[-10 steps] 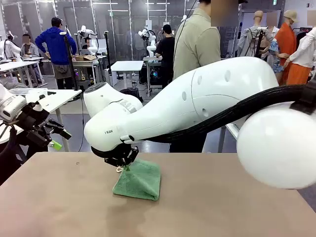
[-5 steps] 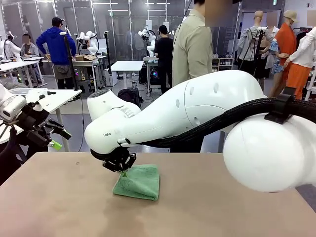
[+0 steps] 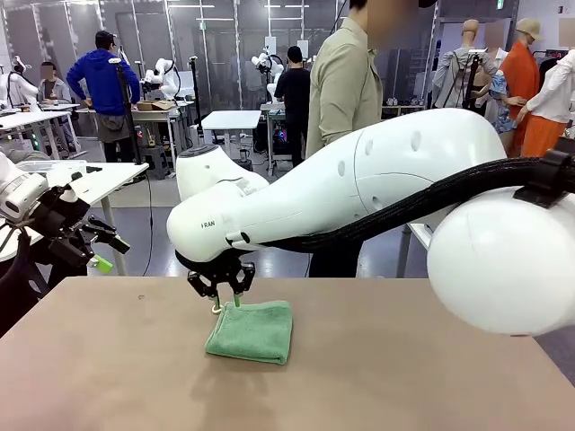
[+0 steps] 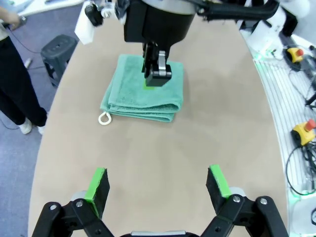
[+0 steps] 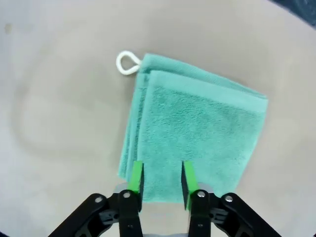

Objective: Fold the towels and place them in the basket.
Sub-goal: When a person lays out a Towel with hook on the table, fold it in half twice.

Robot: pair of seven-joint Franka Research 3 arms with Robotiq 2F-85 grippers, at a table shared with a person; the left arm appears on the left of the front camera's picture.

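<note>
On the table [image 3: 108,359] the folded sea-green towel [image 3: 256,330] lies flat; a second ago my right gripper [image 3: 229,296] pinched its corner up. That claw has let go, jaws partly parted over the towel's edge. My left gripper [image 4: 158,185] gapes wide, empty.

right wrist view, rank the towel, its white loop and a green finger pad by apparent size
1. towel, by far
2-3. white loop and finger pad look alike; the pad sits nearer the camera, so no ranking
</note>
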